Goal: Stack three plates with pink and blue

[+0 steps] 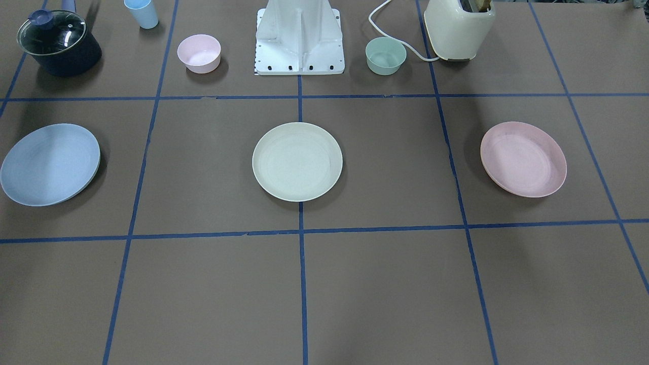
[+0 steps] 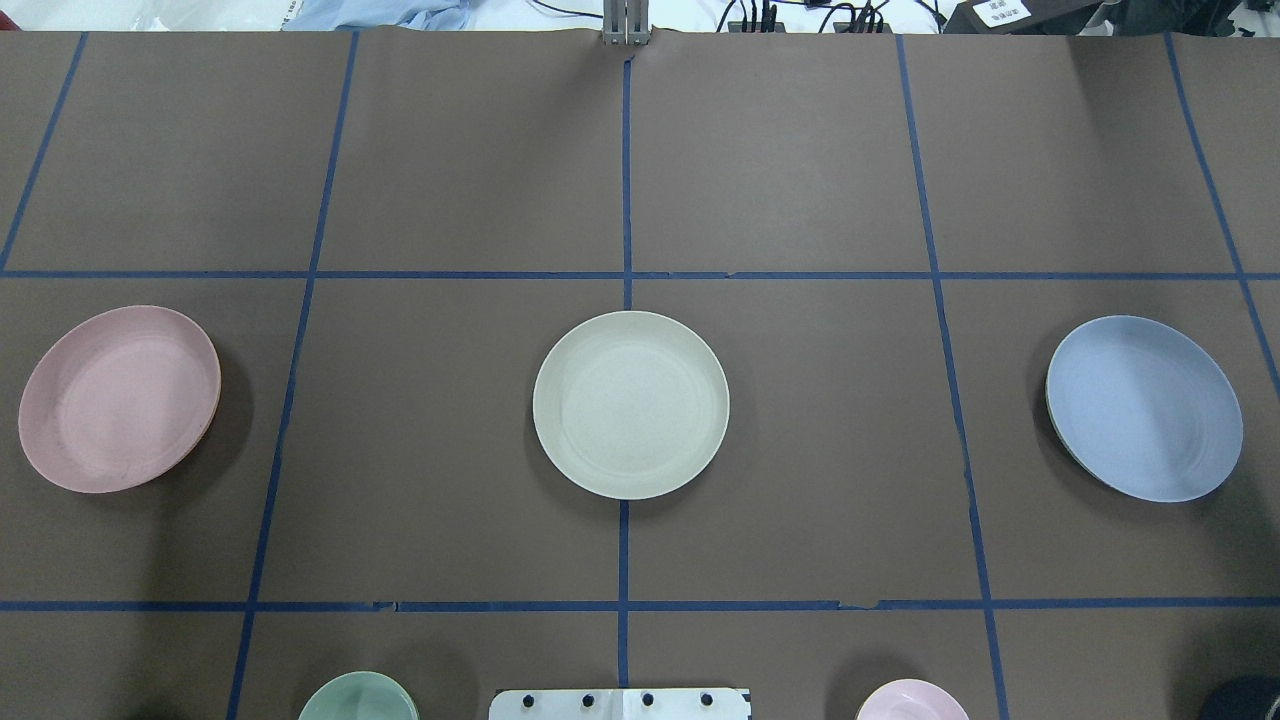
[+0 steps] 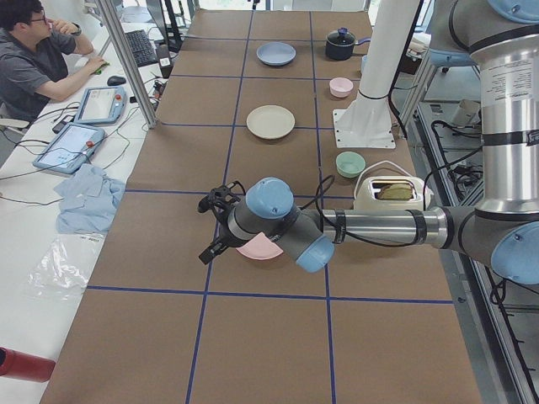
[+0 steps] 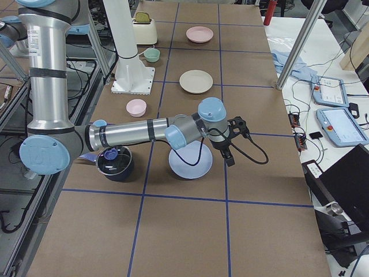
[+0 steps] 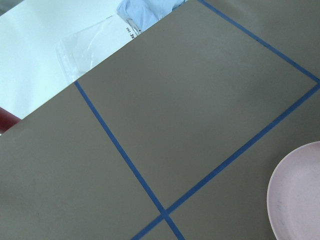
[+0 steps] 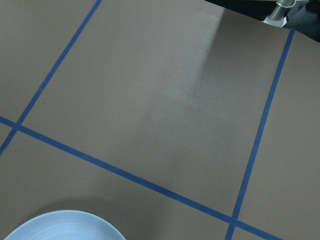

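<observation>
Three plates lie apart in a row on the brown table. The cream-white plate (image 1: pixel 297 161) is in the middle, in front of the robot base. The pale pink plate (image 1: pixel 523 158) is on the robot's left and the pale blue plate (image 1: pixel 49 163) on its right. My left gripper (image 3: pixel 212 225) hovers beyond the pink plate (image 3: pixel 259 249), whose rim shows in the left wrist view (image 5: pixel 300 190). My right gripper (image 4: pixel 233 141) hovers beyond the blue plate (image 4: pixel 190 161), whose rim shows in the right wrist view (image 6: pixel 65 227). Both grippers are open.
Near the robot base (image 1: pixel 299 38) stand a small pink bowl (image 1: pixel 199 52), a mint-green bowl (image 1: pixel 386 55), a cream toaster (image 1: pixel 459 28), a dark lidded pot (image 1: pixel 58 43) and a blue cup (image 1: pixel 142 12). An operator (image 3: pixel 38 59) sits beside the table.
</observation>
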Controlling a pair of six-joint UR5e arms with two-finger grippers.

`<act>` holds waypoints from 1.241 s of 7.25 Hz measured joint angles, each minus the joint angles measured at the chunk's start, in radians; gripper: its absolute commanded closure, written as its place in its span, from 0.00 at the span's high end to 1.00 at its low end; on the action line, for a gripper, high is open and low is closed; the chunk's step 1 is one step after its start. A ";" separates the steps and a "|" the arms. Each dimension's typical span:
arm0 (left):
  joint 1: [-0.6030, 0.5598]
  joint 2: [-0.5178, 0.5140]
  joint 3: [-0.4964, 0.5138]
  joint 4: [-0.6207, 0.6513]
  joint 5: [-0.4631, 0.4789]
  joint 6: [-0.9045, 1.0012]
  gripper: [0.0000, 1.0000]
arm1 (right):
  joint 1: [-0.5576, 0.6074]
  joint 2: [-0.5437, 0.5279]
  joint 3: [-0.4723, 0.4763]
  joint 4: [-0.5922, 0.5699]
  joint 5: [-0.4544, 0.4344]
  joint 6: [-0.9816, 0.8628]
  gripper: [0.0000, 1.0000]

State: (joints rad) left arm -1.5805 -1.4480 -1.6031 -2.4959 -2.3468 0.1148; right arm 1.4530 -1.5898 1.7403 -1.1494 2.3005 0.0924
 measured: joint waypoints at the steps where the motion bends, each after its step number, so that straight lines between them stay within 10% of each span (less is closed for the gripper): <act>1: 0.018 -0.003 0.032 -0.064 0.000 -0.077 1.00 | -0.007 0.001 -0.004 0.018 -0.002 0.044 1.00; 9: 0.491 0.048 0.216 -0.475 0.329 -0.898 0.93 | -0.047 -0.007 -0.008 0.085 -0.004 0.170 1.00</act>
State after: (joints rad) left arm -1.0894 -1.4002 -1.3875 -2.9706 -2.0175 -0.7828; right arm 1.4055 -1.5968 1.7322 -1.0646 2.2966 0.2623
